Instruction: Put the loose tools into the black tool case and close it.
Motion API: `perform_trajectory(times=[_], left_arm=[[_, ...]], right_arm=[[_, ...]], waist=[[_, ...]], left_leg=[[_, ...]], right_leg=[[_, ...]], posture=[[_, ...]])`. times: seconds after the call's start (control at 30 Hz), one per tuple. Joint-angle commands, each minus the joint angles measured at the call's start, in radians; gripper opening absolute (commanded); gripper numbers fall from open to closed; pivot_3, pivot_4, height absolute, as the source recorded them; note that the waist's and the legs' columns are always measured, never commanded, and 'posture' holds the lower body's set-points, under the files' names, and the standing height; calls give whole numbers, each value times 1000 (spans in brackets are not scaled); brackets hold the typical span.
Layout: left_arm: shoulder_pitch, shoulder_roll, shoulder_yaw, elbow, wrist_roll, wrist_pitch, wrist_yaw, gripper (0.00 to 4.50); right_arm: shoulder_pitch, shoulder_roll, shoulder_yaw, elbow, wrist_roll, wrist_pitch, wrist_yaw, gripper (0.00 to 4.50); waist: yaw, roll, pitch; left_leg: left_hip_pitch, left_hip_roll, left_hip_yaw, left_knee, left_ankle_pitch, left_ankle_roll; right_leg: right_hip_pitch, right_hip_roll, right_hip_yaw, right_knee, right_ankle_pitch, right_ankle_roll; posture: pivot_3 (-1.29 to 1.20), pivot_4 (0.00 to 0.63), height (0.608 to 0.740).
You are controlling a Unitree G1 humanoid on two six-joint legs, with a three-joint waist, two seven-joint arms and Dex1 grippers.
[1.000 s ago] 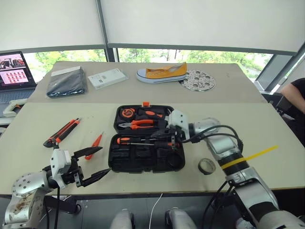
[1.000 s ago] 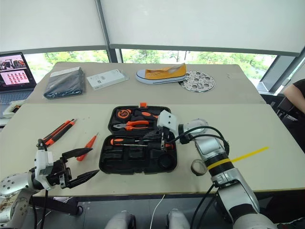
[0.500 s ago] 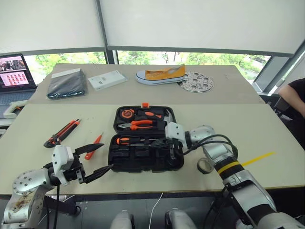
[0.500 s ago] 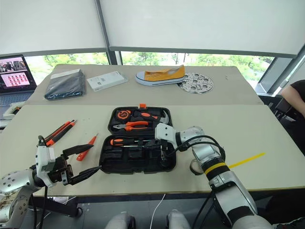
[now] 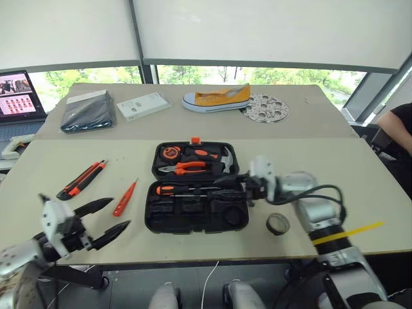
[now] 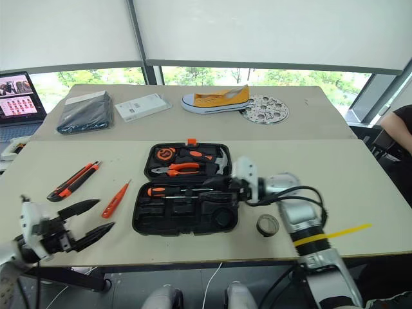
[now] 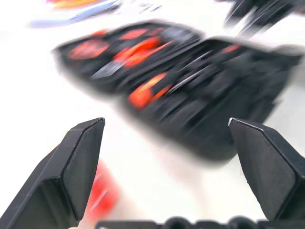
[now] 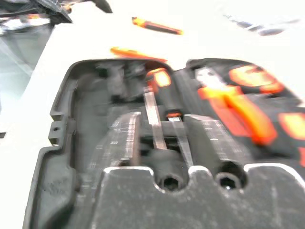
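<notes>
Right now the black tool case lies open and flat near the middle of the table, its long side running across the table from left to right. The far half holds a tape measure, pliers and a hammer. In the near half a screwdriver with an orange and black handle lies along the case's length, handle to the left and tip to the right.

The right pincer hangs over the right part of the near half, pointing left along the case, its two fingers a little apart with the dark handle of a second screwdriver between them. Just beside the case's near right corner sits a small dark tape roll, lying flat on the table.

To the left of the case, apart from it, a slim orange tester screwdriver lies at a slant, one end toward the far right and the other toward the near left. Farther left the orange and black utility knife lies at much the same slant.

The left pincer hovers at the table's near left edge with its fingers spread wide and empty, pointing right toward the case.
</notes>
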Motion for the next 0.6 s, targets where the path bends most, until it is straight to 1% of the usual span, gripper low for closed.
perform_trajectory(times=[0.03, 0.07, 0.13, 0.2, 0.27, 0.37, 0.47, 0.6], left_arm=[[50, 52, 161, 111, 36, -22, 66, 4500], [65, 65, 189, 136, 51, -7, 97, 4500], [99, 85, 226, 169, 71, 31, 139, 4500], [135, 91, 251, 187, 61, 57, 130, 4500], [153, 84, 263, 210, 75, 31, 131, 4500], [178, 79, 243, 192, 62, 68, 111, 4500], [150, 73, 205, 94, -2, 147, 96, 4500], [105, 75, 118, -130, -64, 375, 229, 4500]], right_arm=[[114, -38, -115, -129, 147, -30, 57, 3446], [146, -46, -143, -139, 179, -54, 84, 3793], [207, -64, -191, -115, 178, -145, 115, 4447], [256, -96, -232, -79, 146, -193, 102, 4447], [294, -122, -268, -56, 170, -170, 101, 4447], [322, -126, -292, -42, 184, -187, 96, 4447], [338, -108, -279, -121, 213, -161, 81, 4447], [280, -119, -227, -221, 225, -111, 68, 4447]], waist=[[0, -1, 0], [0, -1, 0], [-1, 0, 0], [-1, 0, 0], [-1, 0, 0], [0, -1, 0], [1, -1, 0], [6, -1, 0]], left_leg=[[0, 0, 0, 0, 0, 0], [0, 0, 0, 0, 0, 0], [0, 0, 0, -1, 0, 0], [1, 0, 1, -1, 0, -1], [2, -1, 1, 0, 0, -1], [3, 0, 2, 0, 0, -1], [3, 0, 2, 0, -1, -1], [2, 1, 2, 0, -2, -4]], right_leg=[[0, 0, 0, 0, -1, 0], [0, 0, 0, 0, -1, 0], [0, 0, 0, 0, -3, 3], [0, -1, 0, 0, -6, 7], [1, -2, 0, -1, -8, 3], [1, -4, 0, -1, -8, 2], [0, -3, 0, 0, -8, 2], [0, -3, 0, 2, -8, 1]], posture=[[0, 150, 740], [0, 150, 740], [0, 150, 740], [0, 150, 740], [0, 150, 740], [0, 150, 740], [0, 150, 740], [0, 150, 740]])
